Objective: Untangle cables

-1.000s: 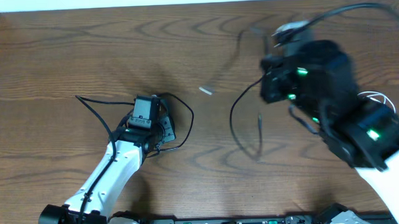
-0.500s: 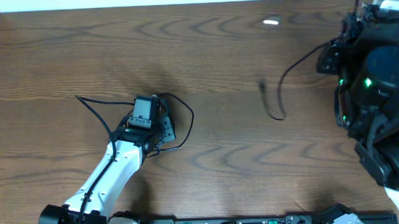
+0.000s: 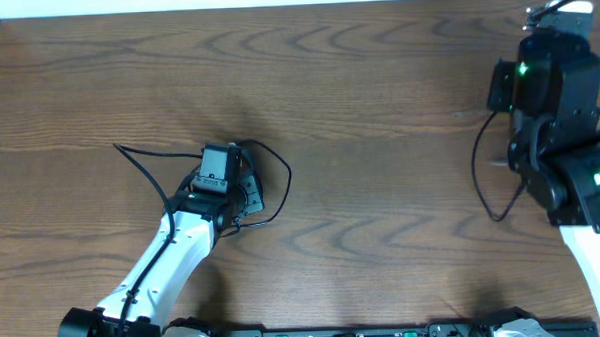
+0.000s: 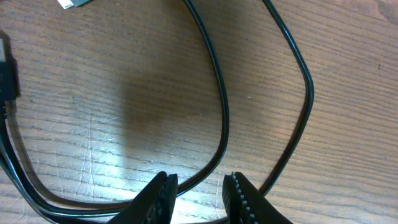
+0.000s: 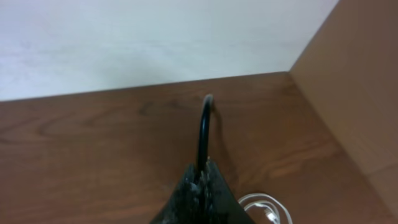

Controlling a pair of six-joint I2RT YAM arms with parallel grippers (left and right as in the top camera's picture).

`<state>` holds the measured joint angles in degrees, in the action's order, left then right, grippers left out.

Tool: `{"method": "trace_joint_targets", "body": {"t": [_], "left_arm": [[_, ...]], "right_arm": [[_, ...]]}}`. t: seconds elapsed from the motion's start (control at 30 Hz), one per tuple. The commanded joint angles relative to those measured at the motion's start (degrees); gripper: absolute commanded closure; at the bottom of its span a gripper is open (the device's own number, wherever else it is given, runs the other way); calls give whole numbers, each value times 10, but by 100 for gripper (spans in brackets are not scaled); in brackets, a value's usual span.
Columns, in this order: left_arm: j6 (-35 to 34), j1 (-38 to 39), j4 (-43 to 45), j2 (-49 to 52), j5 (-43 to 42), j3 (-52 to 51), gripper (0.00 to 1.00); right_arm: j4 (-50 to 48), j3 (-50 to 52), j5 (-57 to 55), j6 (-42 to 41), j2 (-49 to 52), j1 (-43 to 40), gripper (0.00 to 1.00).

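1. plainly, the cables (image 3: 288, 175) are light, thin and limp. i judge they will bend and trail rather than push, and their smooth jackets may slide through a loose pinch. take one on a bare run close to a crossing, not at an end.
2. two black loops (image 4: 222, 118) lie on the table (image 3: 357, 86) at about 8 o'clock from its middle, around the left hand (image 4: 199, 194). a white cable (image 5: 264, 202) sits coiled at 5 o'clock in the right wrist view.
3. left hand: partly open, its fingers astride one loop with a gap wider than the cord, so it is not pinching it.
4. right hand (image 5: 200, 180): closed tight on a black cable (image 5: 203, 124), which arches up at 12 o'clock from its tips. seen from above, the cable hangs in a slack curve at 3 o'clock.
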<state>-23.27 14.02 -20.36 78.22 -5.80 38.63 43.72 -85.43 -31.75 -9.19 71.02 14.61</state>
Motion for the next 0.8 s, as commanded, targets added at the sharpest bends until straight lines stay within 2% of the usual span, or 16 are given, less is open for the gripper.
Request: {"method": "trace_joint_targets", "body": {"t": [0.0, 0.23, 0.33, 0.47, 0.77], "left_arm": [[5, -2, -1, -3, 7, -3, 69], [5, -2, -1, -3, 7, -3, 69], [5, -2, -1, -3, 7, -3, 68], [5, -2, -1, -3, 7, -3, 68], [5, -2, -1, -3, 7, -3, 68]], "right_arm": [[-35, -7, 69, -10, 19, -40, 99], [-196, -7, 124, -11, 78, -139, 99], [-223, -7, 128, -43, 85, -172, 99], [-189, -5, 134, -98, 90, -209, 99], [10, 4, 146, -99, 131, -248, 99]]}}
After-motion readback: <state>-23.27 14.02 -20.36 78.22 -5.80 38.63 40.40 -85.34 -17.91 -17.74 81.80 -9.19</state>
